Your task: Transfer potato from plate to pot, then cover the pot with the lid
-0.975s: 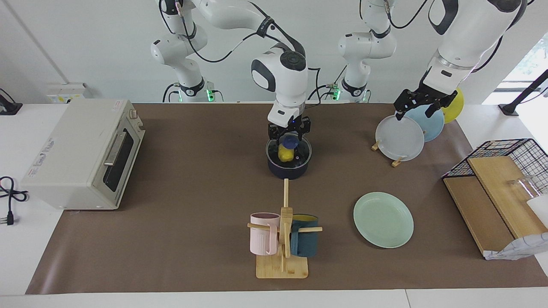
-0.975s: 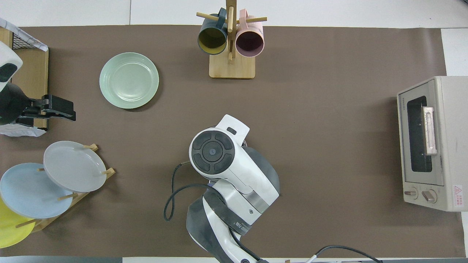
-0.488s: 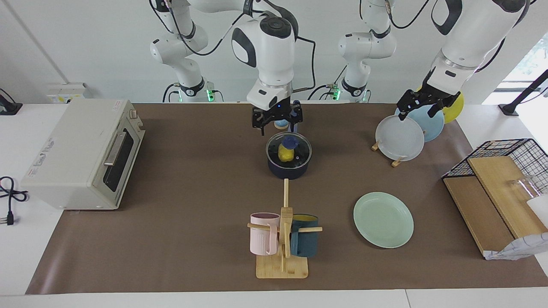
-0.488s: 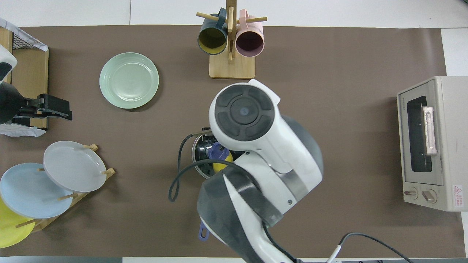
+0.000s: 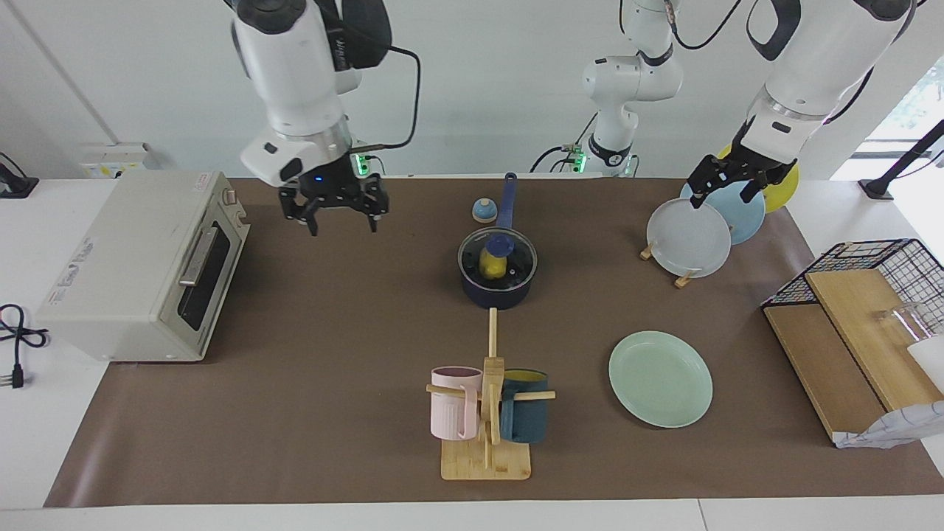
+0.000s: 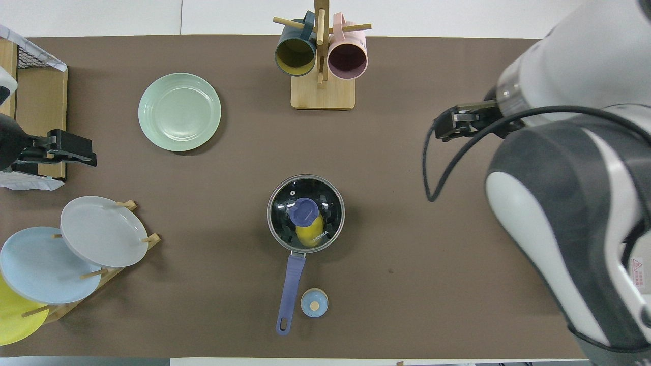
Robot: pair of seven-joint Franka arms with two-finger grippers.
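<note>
Plain white wall (image 5: pixel 147 74), white table (image 5: pixel 22 442) under a brown mat (image 5: pixel 332 332), bright window (image 5: pixel 922 96) at one end

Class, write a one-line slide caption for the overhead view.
Potato sits inside the pot under the glass lid; mint plate bare.

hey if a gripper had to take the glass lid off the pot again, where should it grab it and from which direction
Probably by the blue knob at the centre of the lid, coming straight down from above. The lid lies flat on the pot, its glass dome is wide and smooth, and the knob is its only raised, narrow part, with nothing standing over it.
</note>
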